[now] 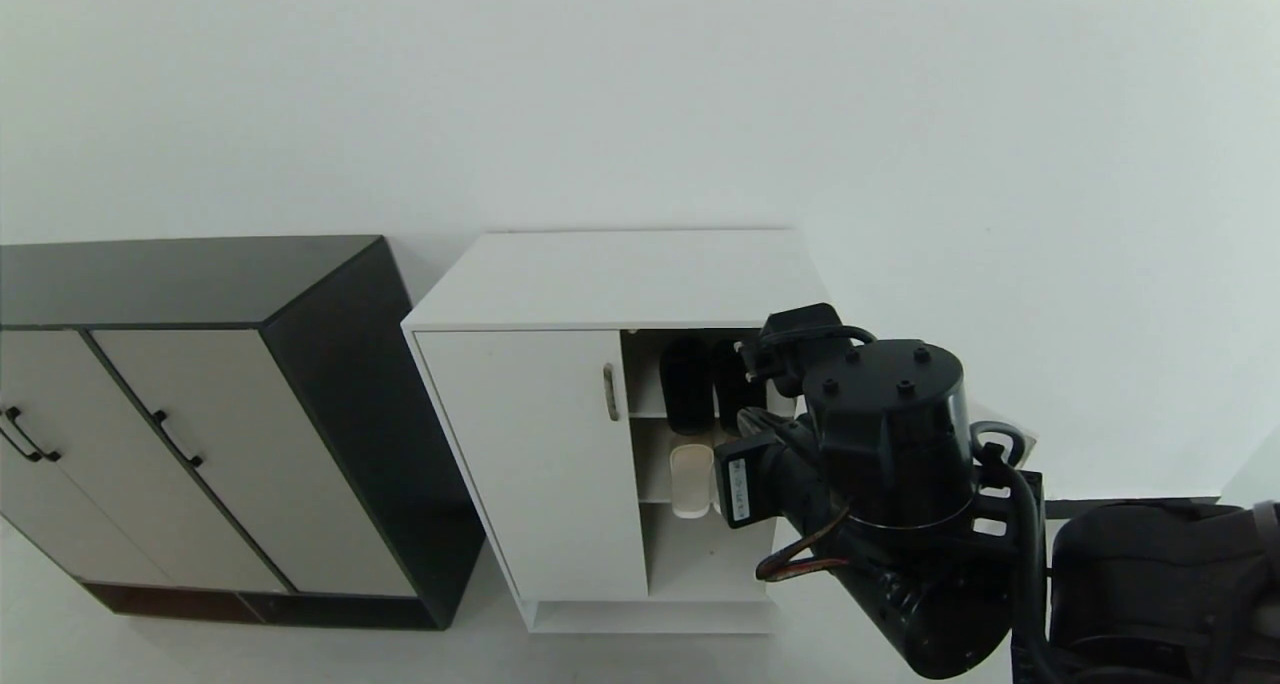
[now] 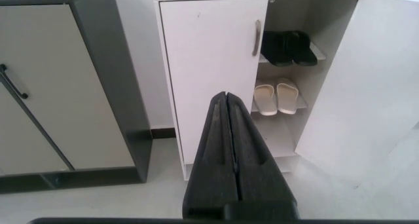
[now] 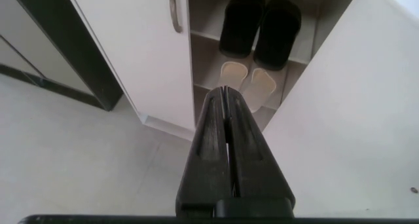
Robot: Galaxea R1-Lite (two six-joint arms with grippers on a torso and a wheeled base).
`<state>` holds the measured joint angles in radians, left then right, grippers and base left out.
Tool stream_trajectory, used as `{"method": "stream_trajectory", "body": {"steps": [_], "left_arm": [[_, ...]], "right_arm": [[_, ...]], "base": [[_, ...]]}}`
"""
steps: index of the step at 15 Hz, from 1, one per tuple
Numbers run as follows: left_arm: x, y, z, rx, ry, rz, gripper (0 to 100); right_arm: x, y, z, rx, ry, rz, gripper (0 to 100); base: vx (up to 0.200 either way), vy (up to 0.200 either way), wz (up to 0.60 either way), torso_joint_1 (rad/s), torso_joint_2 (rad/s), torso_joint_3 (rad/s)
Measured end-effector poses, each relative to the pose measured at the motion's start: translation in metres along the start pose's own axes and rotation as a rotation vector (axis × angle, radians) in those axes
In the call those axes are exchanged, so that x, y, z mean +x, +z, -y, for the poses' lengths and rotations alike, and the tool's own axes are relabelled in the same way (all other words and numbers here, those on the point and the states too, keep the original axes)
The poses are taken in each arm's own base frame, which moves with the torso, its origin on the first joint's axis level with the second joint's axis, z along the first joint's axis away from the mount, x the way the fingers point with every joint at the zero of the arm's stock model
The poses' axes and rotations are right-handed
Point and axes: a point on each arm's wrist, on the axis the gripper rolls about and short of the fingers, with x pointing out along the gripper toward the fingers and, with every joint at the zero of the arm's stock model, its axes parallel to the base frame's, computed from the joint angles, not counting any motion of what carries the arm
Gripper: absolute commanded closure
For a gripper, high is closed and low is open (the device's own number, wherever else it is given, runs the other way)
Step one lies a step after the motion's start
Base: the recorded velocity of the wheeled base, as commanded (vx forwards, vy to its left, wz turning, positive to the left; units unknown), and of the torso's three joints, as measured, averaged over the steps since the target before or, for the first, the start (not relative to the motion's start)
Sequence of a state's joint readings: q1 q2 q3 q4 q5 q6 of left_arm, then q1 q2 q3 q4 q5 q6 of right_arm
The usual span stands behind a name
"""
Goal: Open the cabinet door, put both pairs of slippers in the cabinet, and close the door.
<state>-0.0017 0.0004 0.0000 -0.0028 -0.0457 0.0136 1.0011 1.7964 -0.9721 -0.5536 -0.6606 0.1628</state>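
Two cabinets ahead of the hands, side by side on a pale floor (image 3: 78,158). Off to the left of the left hand (image 2: 226,96), a dark cabinet (image 1: 330,444) with three beige doors and three black handles (image 1: 178,439). Straight ahead of both hands, a white cabinet (image 1: 610,279) with two doors. Closed door (image 2: 213,73) directly beyond the left hand's tips, carrying one metal handle (image 2: 256,38). Open door (image 3: 340,119) swung out wide, just to the right of the right hand (image 3: 226,90). Inside the opened half, three compartments stacked one over another.

Two pairs of slippers, four slippers in all, both pairs in the white cabinet. Black slippers (image 3: 258,29) on the upper shelf, side by side, above and beyond the right hand's tips. White slippers (image 3: 249,80) on the shelf below, side by side, directly ahead of the right hand's tips and apart from them. Lowest compartment nearest the floor, below the white pair.

Two hands, both pressed together with fingers flat against each other and nothing pinched between. Left hand aimed at the lower part of the closed door, well short of it. Right hand aimed into the opened half, short of the shelves.
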Motion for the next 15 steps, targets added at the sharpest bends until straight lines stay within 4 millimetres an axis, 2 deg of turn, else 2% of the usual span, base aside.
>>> {"method": "stream_trajectory", "body": {"steps": [3,11,15], "left_arm": [[0.0,0.0,0.0,0.0,0.0,0.0,100],[0.0,0.0,0.0,0.0,0.0,0.0,100],[0.0,0.0,0.0,0.0,-0.001,0.0,100]], "right_arm": [[0.0,0.0,0.0,-0.001,0.001,-0.001,100],[0.0,0.0,0.0,-0.002,0.001,0.0,100],[0.007,0.002,0.01,0.005,-0.016,-0.003,100]], "base": [[0.0,0.0,0.0,0.0,0.0,0.0],[0.0,0.0,-0.6,0.008,0.0,0.001],[0.0,0.0,0.0,0.0,0.0,0.0]]}}
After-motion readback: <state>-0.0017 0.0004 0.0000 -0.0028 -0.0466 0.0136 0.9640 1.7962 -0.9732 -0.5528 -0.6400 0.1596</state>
